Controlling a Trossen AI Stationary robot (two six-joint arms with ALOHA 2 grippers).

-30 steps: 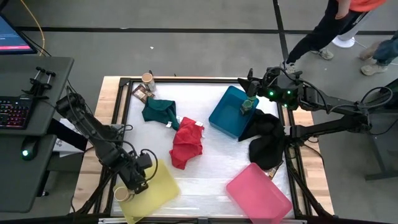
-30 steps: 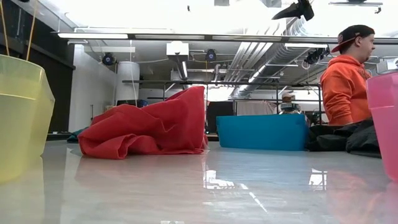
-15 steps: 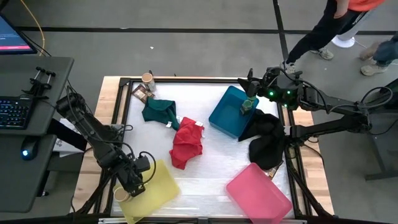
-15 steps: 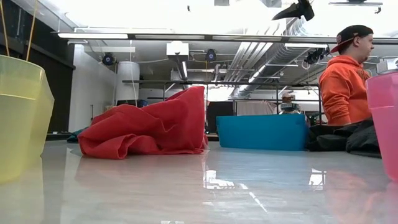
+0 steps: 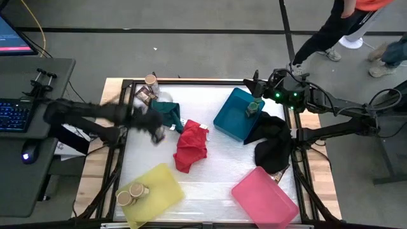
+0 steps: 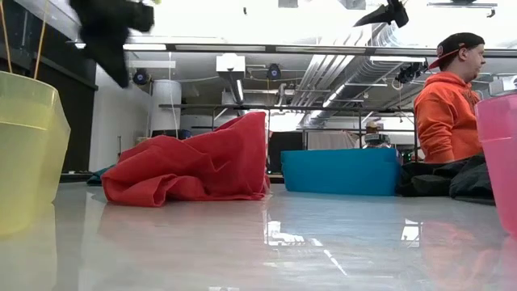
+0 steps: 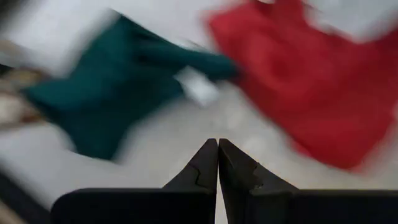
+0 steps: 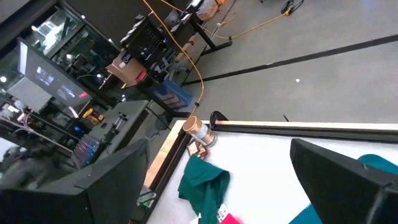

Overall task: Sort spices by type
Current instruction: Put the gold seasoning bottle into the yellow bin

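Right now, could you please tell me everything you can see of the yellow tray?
The yellow tray is a rectangular bin of translucent yellow plastic, standing upright and open-topped at the table's near left corner, turned at an angle to the table's edges. In the low view its wall flares outward towards the rim. Two tan-lidded spice jars sit side by side at its left end; the rest of its floor is bare. No cloth, other tray or gripper touches it.

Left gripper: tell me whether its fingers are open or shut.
Shut. In the left wrist view the left gripper has its two dark fingers pressed together with nothing between them, above the bare white table top.
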